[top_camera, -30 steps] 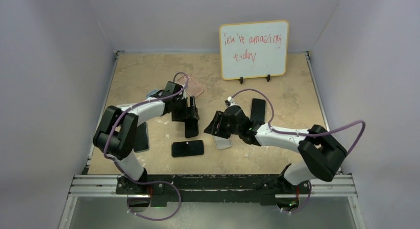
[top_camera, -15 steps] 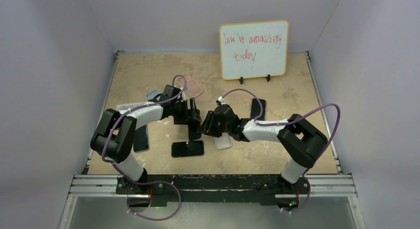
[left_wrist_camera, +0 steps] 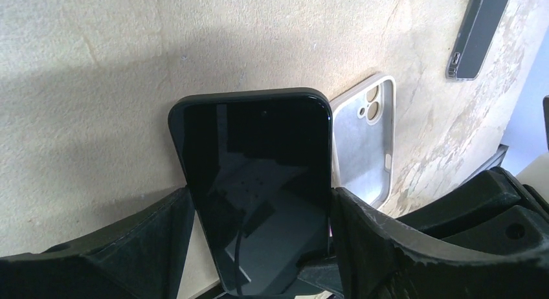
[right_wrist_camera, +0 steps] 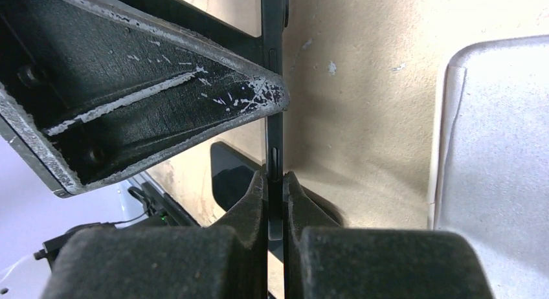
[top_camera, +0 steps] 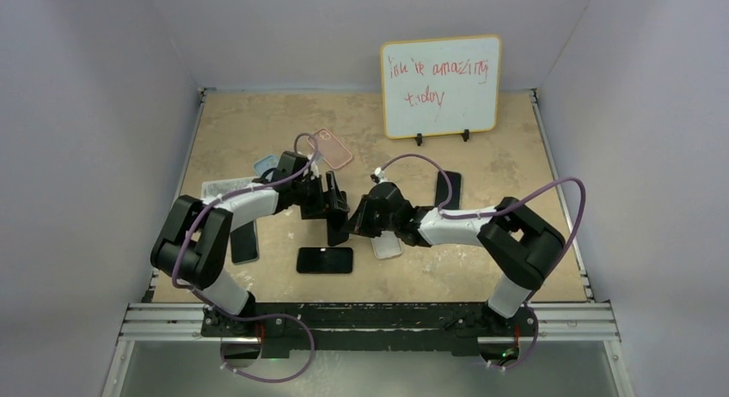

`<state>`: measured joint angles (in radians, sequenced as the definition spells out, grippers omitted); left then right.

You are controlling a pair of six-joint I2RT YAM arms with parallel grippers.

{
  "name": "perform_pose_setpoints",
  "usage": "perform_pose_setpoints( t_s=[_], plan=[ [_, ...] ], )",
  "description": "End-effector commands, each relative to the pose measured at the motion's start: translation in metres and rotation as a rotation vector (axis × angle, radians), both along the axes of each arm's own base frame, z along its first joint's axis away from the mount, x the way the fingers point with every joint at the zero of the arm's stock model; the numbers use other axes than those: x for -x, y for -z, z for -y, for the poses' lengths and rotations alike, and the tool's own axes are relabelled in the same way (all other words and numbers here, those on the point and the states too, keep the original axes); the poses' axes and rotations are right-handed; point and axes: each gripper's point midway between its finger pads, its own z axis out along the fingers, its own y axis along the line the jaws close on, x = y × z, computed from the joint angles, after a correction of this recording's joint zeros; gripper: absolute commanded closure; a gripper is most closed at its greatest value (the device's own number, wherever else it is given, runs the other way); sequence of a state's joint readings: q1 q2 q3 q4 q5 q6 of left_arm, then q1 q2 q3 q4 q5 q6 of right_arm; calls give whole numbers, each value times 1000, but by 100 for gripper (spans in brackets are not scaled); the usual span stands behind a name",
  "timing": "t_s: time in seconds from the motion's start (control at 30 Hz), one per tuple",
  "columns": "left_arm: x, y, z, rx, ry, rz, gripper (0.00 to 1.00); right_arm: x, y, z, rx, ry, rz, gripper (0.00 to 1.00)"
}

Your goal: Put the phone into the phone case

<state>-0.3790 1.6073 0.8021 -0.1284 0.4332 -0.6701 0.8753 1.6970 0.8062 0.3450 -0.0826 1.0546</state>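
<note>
A black phone stands on edge just above the table, held across its width between the fingers of my left gripper. In the top view the phone sits between both arms at the table's middle. My right gripper is shut on the phone's thin side edge, pinching it from the right. A white-rimmed clear phone case lies flat, open side up, right beside the phone; it shows under my right arm and at the right of the right wrist view.
Another black phone lies flat near the front. A pink case lies behind the left arm, a dark case at mid right, a dark phone at the left. A whiteboard stands at the back.
My right gripper has moved left up to the upright phone and closed on its edge. The left gripper, still holding the phone, has shifted slightly toward the front.
</note>
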Motion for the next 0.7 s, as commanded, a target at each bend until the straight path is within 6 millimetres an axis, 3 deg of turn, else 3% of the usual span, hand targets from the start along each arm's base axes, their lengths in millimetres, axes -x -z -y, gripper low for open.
perform_pose_setpoints(
  t_s=[0.0,0.17,0.4,0.5,0.67],
  plan=[
    [-7,-51,16,128,20,89,22,-6,-14,-4,-13,-7,50,100],
    [-3,-82,21,174,70,138,6,-4,-31,10,15,-15,98,100],
    [8,-126,24,216,155,233,3,10,-52,44,94,-73,193,100],
    [12,-129,21,203,164,253,3,18,-58,64,135,-98,212,100],
    [21,-115,20,196,201,239,4,29,-58,107,203,-124,189,100]
  ],
)
